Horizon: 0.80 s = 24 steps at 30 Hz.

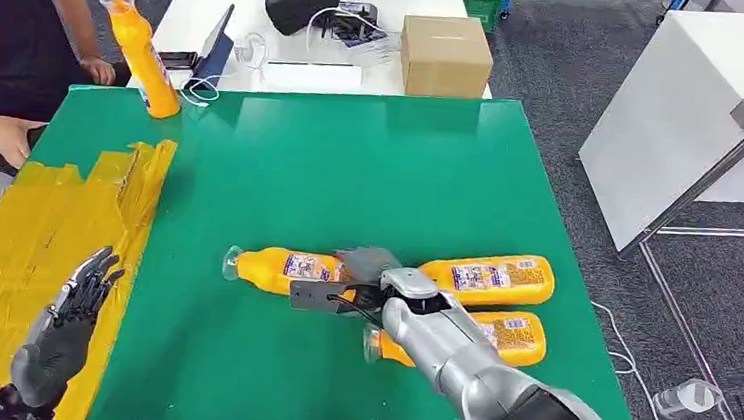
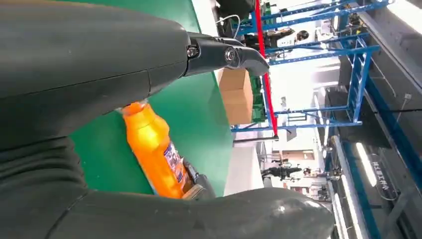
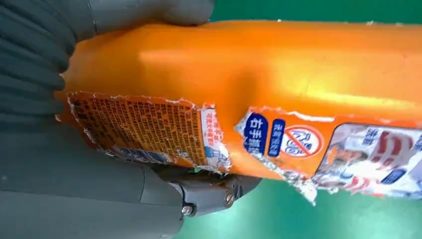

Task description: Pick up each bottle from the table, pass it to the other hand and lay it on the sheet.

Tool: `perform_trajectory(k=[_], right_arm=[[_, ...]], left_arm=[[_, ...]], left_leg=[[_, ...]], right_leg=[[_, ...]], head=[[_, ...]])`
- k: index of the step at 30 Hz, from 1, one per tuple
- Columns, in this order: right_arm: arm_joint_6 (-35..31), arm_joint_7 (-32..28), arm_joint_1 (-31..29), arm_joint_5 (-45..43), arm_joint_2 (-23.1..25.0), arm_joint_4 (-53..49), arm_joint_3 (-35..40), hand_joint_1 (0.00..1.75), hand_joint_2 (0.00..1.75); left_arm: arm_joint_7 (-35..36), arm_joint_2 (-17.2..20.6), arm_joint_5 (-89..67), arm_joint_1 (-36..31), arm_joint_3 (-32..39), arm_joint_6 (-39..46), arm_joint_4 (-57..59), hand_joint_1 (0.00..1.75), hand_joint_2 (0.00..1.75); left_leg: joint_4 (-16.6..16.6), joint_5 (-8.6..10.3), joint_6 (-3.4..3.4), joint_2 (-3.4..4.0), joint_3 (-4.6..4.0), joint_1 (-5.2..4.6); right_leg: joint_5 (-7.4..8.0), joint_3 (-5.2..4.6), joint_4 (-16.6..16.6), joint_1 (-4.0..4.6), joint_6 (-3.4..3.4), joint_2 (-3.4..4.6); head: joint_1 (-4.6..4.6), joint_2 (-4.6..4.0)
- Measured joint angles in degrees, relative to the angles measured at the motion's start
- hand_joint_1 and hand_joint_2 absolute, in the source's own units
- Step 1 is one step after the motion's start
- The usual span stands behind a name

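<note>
The right hand (image 1: pixel 357 284) grasps an orange bottle (image 1: pixel 288 269) lying on the green mat (image 1: pixel 351 168), its cap pointing away from the hand. Its torn label (image 3: pixel 149 129) carries small print, too fine to read, and a red prohibition sign. Two more lying bottles (image 1: pixel 493 277) lie side by side just right of this hand. The left hand (image 1: pixel 74 317) hovers released, fingers apart, over the yellow sheet (image 1: pixel 14 242); an upright bottle (image 1: pixel 145 52) stands far beyond it.
</note>
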Motion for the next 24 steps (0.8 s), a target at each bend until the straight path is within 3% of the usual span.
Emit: perform_trajectory(k=[5,6,11,15,24], right_arm=[[-12.4,-4.0,2.9,-4.9,-0.3,-1.0,-1.7,1.75,1.75],[-14.5,-5.4,4.2,-5.6,-0.5,-1.9,-2.3,1.75,1.75],[-23.9,-10.2,13.9,-6.7,-1.0,-16.3,-5.6,1.75,1.75],[-24.9,-10.9,20.0,-6.6,-1.1,-28.2,-5.9,1.75,1.75],[-25.9,-13.1,28.1,-5.3,-1.1,-44.0,-3.5,1.75,1.75]], left_arm=[[0.0,-0.9,1.7,0.3,0.7,-0.3,0.4,0.00,0.00],[0.1,-1.5,2.3,0.5,1.0,-0.2,0.5,0.00,1.75],[8.2,-7.6,15.9,1.5,2.4,0.8,-0.4,0.00,1.75],[11.5,-12.7,22.0,2.6,0.2,4.8,-2.2,0.00,1.75],[12.7,-16.7,23.7,4.6,-5.9,7.6,-5.2,0.00,1.75]], left_leg=[[0.0,0.00,0.00,-0.02,-0.05,0.00],[0.0,0.00,0.01,-0.04,-0.09,-0.01],[0.0,-0.01,0.01,-0.08,-0.34,-0.04],[0.0,-0.02,0.02,-0.07,-0.65,-0.05],[0.0,-0.03,0.01,-0.07,-0.75,-0.02]], right_leg=[[0.00,0.00,0.0,0.00,0.00,0.00],[0.00,-0.02,0.0,0.00,0.00,-0.01],[0.00,-0.24,0.0,-0.01,0.01,-0.02],[0.00,-0.57,0.0,-0.02,0.01,-0.02],[0.00,-0.69,0.0,-0.01,0.01,-0.01]], head=[[0.00,0.00],[0.02,0.00],[0.00,0.00],[-0.02,0.00],[0.00,0.00]])
